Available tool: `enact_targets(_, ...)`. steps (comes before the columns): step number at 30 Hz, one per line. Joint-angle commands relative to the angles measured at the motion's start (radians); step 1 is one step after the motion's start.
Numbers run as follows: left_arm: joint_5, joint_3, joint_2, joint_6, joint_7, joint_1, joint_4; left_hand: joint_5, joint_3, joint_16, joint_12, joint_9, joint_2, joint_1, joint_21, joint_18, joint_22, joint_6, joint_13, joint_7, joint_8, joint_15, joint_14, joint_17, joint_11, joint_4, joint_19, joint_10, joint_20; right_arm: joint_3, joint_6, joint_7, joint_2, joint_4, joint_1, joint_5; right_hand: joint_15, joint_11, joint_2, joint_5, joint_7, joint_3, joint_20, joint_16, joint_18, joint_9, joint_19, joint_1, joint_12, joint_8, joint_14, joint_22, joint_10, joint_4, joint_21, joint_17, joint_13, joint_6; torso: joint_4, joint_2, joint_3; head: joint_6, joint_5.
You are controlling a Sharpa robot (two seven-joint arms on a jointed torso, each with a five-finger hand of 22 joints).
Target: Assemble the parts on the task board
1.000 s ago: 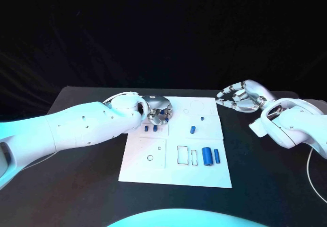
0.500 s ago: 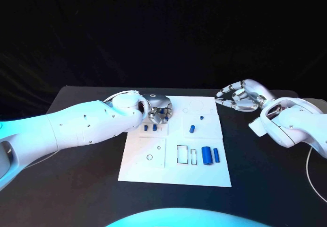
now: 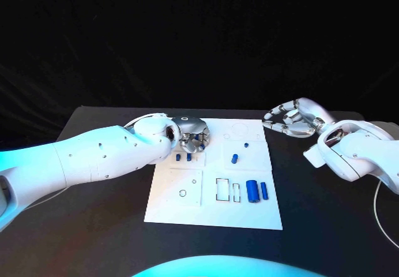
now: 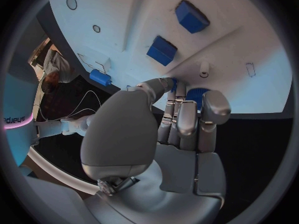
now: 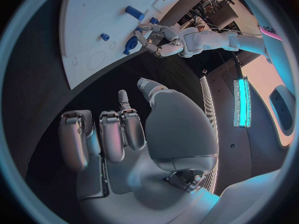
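Note:
The white task board (image 3: 179,199) lies in the middle of the black table. My left hand (image 3: 193,134) hovers over its far left part, fingers curled, and pinches a small blue part (image 4: 194,94). That part also shows under the left hand (image 5: 159,39) as a blue part (image 5: 130,45). Two blue blocks (image 3: 178,156) (image 3: 189,156) stand just in front of that hand. A short blue piece (image 3: 235,157) lies mid-board, and two blue cylinders (image 3: 252,190) (image 3: 264,189) lie near the right edge. My right hand (image 3: 291,118) hangs off the board's far right corner, fingers curled in on nothing.
Outlined recesses (image 3: 224,188) lie beside the cylinders, and small round holes (image 3: 183,191) mark the near left panel. A tiny blue peg (image 3: 247,143) stands near the board's far right. Bare black table (image 3: 100,213) surrounds the board.
Nothing has plainly moved; the left hand stays over the board's far left with the part, and the right hand holds its place.

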Motion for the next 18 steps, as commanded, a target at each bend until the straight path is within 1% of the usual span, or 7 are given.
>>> enact_targets(1, 0.026, 0.009, -0.013, -0.027, 0.012, 0.001, 0.023, -0.005, 0.0, 0.007, -0.008, 0.002, 0.002, -0.011, 0.005, -0.012, 0.003, 0.009, -0.001, -0.001, -0.007, -0.001, 0.008, -0.001, 0.002, -0.003, 0.004, 0.01, 0.002, 0.0, 0.007, 0.008, 0.0, -0.001, -0.001, -0.003, -0.008, -0.004, 0.004, 0.003, 0.0, 0.003, -0.007, -0.005, 0.011, 0.001, 0.066, -0.006, -0.004, 0.004, 0.072, 0.228, -0.004, 0.003, -0.006, 0.12, 0.133, -0.004, 0.0014, -0.001, 0.0002, 0.003, 0.0)
enact_targets(4, 0.033, 0.021, -0.031, -0.033, 0.009, 0.001, 0.043, -0.006, -0.001, 0.007, -0.012, 0.002, 0.001, -0.012, 0.005, -0.012, 0.003, 0.01, -0.002, -0.001, -0.009, 0.0, 0.008, -0.002, 0.002, -0.004, 0.003, 0.013, 0.003, 0.0, 0.007, 0.007, 0.0, -0.001, -0.001, -0.003, -0.008, -0.004, 0.004, 0.003, 0.0, 0.003, -0.007, -0.005, 0.011, 0.001, 0.066, -0.006, -0.004, 0.004, 0.072, 0.228, -0.004, 0.003, -0.006, 0.12, 0.133, -0.004, 0.0011, -0.001, 0.0004, 0.006, 0.003)
enact_targets(6, 0.038, 0.032, -0.049, -0.038, 0.006, 0.001, 0.061, -0.006, -0.002, 0.007, -0.014, 0.002, 0.0, -0.014, 0.005, -0.012, 0.003, 0.01, -0.003, -0.001, -0.009, 0.0, 0.008, -0.002, 0.002, -0.004, 0.003, 0.014, 0.003, 0.0, 0.006, 0.007, -0.001, -0.002, -0.001, -0.003, -0.008, -0.004, 0.004, 0.003, 0.0, 0.003, -0.007, -0.005, 0.011, 0.001, 0.066, -0.006, -0.004, 0.004, 0.072, 0.228, -0.004, 0.003, -0.006, 0.12, 0.133, -0.004, 0.0019, -0.001, 0.0004, 0.01, 0.004)
enact_targets(9, 0.046, 0.045, -0.073, -0.04, 0.002, 0.002, 0.084, -0.006, -0.003, 0.007, -0.017, 0.003, -0.001, -0.016, 0.005, -0.012, 0.003, 0.011, -0.003, -0.001, -0.011, 0.0, 0.008, -0.004, 0.002, -0.004, 0.003, 0.015, 0.003, 0.0, 0.006, 0.007, -0.001, -0.003, -0.001, -0.003, -0.008, -0.004, 0.004, 0.003, 0.0, 0.003, -0.007, -0.005, 0.011, 0.001, 0.066, -0.006, -0.004, 0.004, 0.072, 0.228, -0.004, 0.003, -0.006, 0.12, 0.133, -0.004, 0.0014, -0.001, 0.0003, 0.012, 0.007)
enact_targets(10, 0.048, 0.049, -0.083, -0.04, 0.001, 0.003, 0.094, -0.006, -0.003, 0.007, -0.02, 0.003, -0.002, -0.017, 0.005, -0.012, 0.003, 0.011, -0.004, -0.001, -0.012, 0.0, 0.008, -0.005, 0.002, -0.004, 0.003, 0.017, 0.003, 0.0, 0.006, 0.007, -0.001, -0.003, -0.001, -0.003, -0.008, -0.004, 0.004, 0.003, 0.0, 0.003, -0.007, -0.005, 0.011, 0.001, 0.066, -0.006, -0.004, 0.004, 0.072, 0.228, -0.004, 0.003, -0.006, 0.12, 0.133, -0.004, 0.0022, -0.001, 0.0004, 0.012, 0.008)
enact_targets(14, 0.059, 0.059, -0.12, -0.034, -0.002, 0.004, 0.128, -0.006, -0.004, 0.007, -0.023, 0.003, -0.003, -0.019, 0.006, -0.012, 0.004, 0.012, -0.005, -0.001, -0.013, 0.0, 0.008, -0.005, 0.002, -0.004, 0.004, 0.018, 0.003, 0.0, 0.006, 0.007, -0.001, -0.003, -0.001, -0.003, -0.008, -0.004, 0.004, 0.003, 0.0, 0.003, -0.007, -0.005, 0.011, 0.001, 0.066, -0.006, -0.004, 0.004, 0.072, 0.228, -0.004, 0.003, -0.006, 0.12, 0.133, -0.004, 0.001, 0.001, 0.0, 0.014, 0.011)
enact_targets(18, 0.073, 0.063, -0.152, -0.012, -0.004, 0.004, 0.148, -0.006, -0.006, 0.007, -0.027, 0.003, -0.004, -0.021, 0.005, -0.012, 0.003, 0.014, -0.005, -0.001, -0.014, 0.0, 0.008, -0.006, 0.002, -0.004, 0.003, 0.021, 0.004, 0.0, 0.006, 0.006, -0.002, -0.004, -0.001, -0.003, -0.008, -0.004, 0.004, 0.003, 0.0, 0.003, -0.007, -0.005, 0.011, 0.001, 0.066, -0.006, -0.004, 0.004, 0.072, 0.228, -0.004, 0.003, -0.006, 0.12, 0.133, -0.004, 0.0016, 0.001, -0.0003, 0.013, 0.009)
